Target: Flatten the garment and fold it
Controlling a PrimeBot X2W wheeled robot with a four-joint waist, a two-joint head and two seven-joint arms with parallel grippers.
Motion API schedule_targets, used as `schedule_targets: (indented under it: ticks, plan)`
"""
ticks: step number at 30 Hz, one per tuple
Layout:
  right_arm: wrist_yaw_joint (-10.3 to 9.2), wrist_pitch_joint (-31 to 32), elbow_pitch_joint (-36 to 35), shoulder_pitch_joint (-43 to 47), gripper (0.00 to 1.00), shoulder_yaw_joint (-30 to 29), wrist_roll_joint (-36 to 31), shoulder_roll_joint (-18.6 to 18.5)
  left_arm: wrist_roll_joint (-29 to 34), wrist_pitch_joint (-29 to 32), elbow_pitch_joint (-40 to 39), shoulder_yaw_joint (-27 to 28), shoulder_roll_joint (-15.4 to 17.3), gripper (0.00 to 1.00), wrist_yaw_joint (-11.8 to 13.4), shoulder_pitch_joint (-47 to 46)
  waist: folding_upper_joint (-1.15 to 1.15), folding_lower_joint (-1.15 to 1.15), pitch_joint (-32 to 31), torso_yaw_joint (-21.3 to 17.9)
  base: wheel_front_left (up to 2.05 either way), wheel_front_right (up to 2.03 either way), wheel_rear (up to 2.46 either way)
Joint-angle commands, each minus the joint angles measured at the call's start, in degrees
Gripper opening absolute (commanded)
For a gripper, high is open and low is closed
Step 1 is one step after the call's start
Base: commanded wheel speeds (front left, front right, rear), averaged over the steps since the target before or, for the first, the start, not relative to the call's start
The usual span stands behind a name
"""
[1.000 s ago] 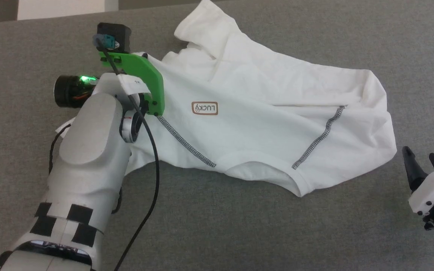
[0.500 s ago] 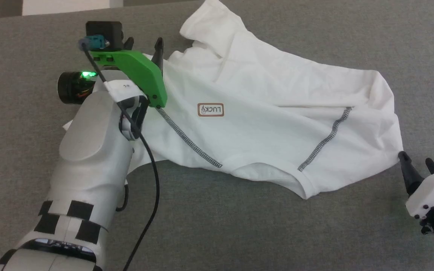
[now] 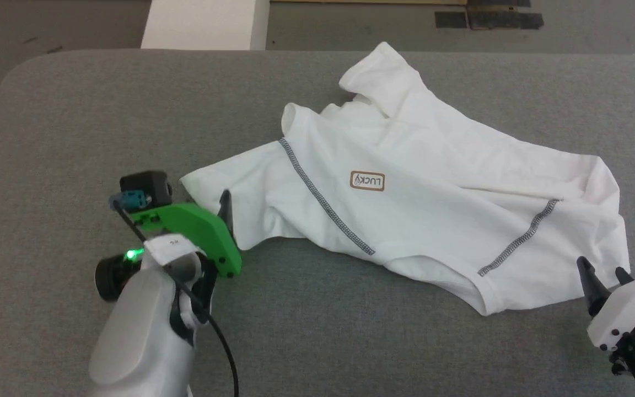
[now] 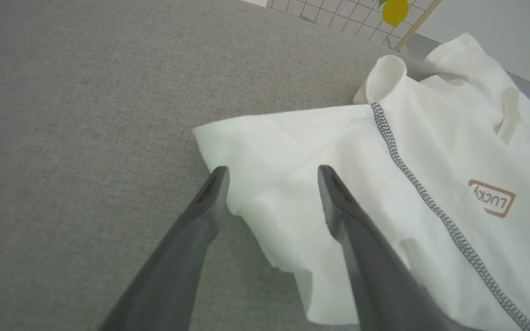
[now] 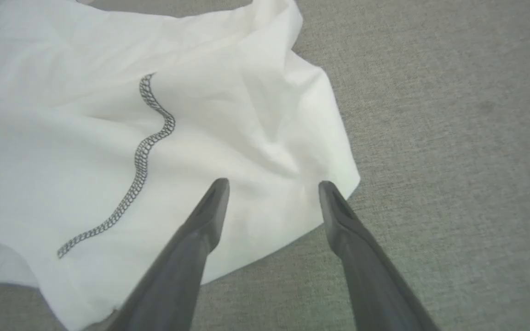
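White short-sleeved garment [image 3: 433, 209] lies rumpled across the middle and right of the grey table [image 3: 102, 121], partly spread. Brown LUCKY patch [image 3: 367, 181] faces up between 2 grey zigzag seams. Left gripper [image 4: 273, 169]: fingers apart, over the sleeve end nearest it, gripping nothing. Right gripper [image 5: 273, 183]: fingers also apart, above the garment's right-hand corner, nothing held. White box [image 3: 204, 25] sits beyond the table's far edge.

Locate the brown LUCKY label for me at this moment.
In the head view the label sits on the shirt near the picture's centre, just right of the long zigzag seam; the left wrist view has it at the right edge.
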Motion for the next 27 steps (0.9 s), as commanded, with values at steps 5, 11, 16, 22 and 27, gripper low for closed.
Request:
schedule_targets:
  ticks: [5, 11, 16, 22, 27]
  plan:
    - [-0.09, 0.57, -0.29, 0.81, 1.0, 0.38, -0.61, 0.27, -2.32, 8.21, -7.89, -0.43, 1.09, 1.0, 3.19, 7.63, 0.52, 0.0, -3.18, 2.21, 0.0, 0.0, 0.0]
    - [-0.09, 0.68, -0.28, 1.84, 1.0, 0.18, -0.81, 0.37, -4.14, 10.83, -12.98, -1.11, 0.23, 1.0, 3.61, 10.07, 0.52, 0.0, -3.35, 1.28, 0.0, 0.0, 0.0]
    - [-0.09, 0.73, -0.56, 2.0, 1.0, -0.11, -0.72, 0.41, -4.11, 12.37, -11.48, -2.01, 0.22, 1.0, 3.89, 9.65, 0.52, 0.0, -2.51, 0.12, 0.0, 0.0, 0.0]
    - [-0.09, 0.45, -0.64, 1.09, 1.0, -0.09, -0.11, 0.42, -4.15, 10.38, -5.33, -1.68, -0.33, 1.0, 3.76, 6.26, 0.52, 0.0, -0.38, -1.54, 0.0, 0.0, 0.0]
    - [-0.09, 0.18, -0.34, 0.62, 1.0, 0.21, 0.13, 0.43, -4.72, 8.24, -2.68, -1.14, -0.54, 0.0, 2.74, 4.43, 0.52, 0.0, 0.73, -1.99, 0.0, 0.0, 0.0]
